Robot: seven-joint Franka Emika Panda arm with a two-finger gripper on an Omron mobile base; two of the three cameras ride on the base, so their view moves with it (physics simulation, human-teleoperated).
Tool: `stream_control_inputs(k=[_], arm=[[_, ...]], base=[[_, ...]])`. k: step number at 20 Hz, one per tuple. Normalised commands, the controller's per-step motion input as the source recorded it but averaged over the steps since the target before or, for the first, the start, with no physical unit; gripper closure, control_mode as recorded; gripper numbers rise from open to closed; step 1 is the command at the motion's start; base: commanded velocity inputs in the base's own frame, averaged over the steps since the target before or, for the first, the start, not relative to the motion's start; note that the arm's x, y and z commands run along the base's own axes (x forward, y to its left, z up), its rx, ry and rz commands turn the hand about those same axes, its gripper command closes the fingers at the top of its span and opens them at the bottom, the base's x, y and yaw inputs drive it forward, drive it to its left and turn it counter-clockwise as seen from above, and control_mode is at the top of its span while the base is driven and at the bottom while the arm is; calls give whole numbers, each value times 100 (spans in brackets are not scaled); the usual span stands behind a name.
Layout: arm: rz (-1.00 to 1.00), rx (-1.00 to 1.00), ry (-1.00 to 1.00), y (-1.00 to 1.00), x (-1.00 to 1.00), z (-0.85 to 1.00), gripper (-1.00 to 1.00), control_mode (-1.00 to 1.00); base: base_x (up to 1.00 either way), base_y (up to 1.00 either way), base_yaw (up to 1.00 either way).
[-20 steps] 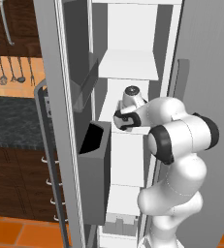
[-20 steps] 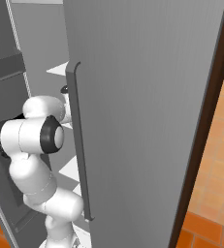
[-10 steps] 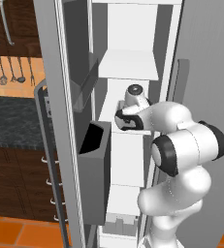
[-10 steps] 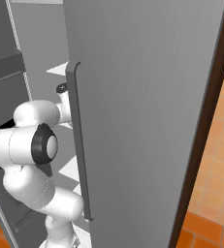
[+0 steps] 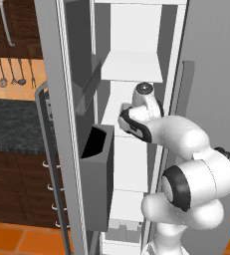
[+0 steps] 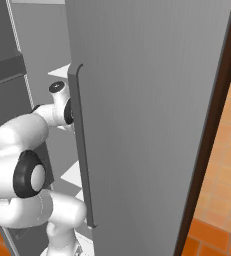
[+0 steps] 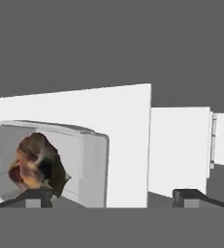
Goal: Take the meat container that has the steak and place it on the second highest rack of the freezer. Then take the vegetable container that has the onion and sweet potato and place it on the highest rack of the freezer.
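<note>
Our jaws stand wide apart and hold nothing: in the hand view the gripper [image 7: 111,196] shows one finger tip at the lower left and the other at the lower right, with open air between. Just ahead of the left tip lies the steak [image 7: 36,164] in its meat container [image 7: 84,169], a pale grey tray with rounded corners resting on a white shelf of the freezer [image 5: 131,67]. Over the last second our arm has folded: the elbow has swung down and toward the base cameras while the wrist has stayed inside the compartment, at about the level of the shelf below the top one. We judge from this that the tray has been let go on its rack and that we are backing out, so the first half of the task looks done, though we cannot confirm from here which rack it is. The tray sits off to the left of our line, not between the fingers. Its long axis seems to run along the shelf, across our line of sight; the steak is a lumpy slab with no clear direction of its own.
</note>
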Motion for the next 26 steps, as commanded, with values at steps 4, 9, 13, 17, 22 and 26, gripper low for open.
stream_control_inputs(k=[4,9,13,17,22,26], arm=[[13,0,12,-2,-80,39,-100,-100],[7,0,18,9,-98,40,-100,-100],[13,-1,16,3,-100,37,-100,-100],[25,-12,3,0,-100,35,-100,-100],[34,-16,6,0,-100,13,-100,-100],[39,-16,3,-8,-100,7,-100,-100]], base=[[0,0,0],[0,0,0],[0,0,0],[0,0,0],[0,0,0],[0,0,0]])
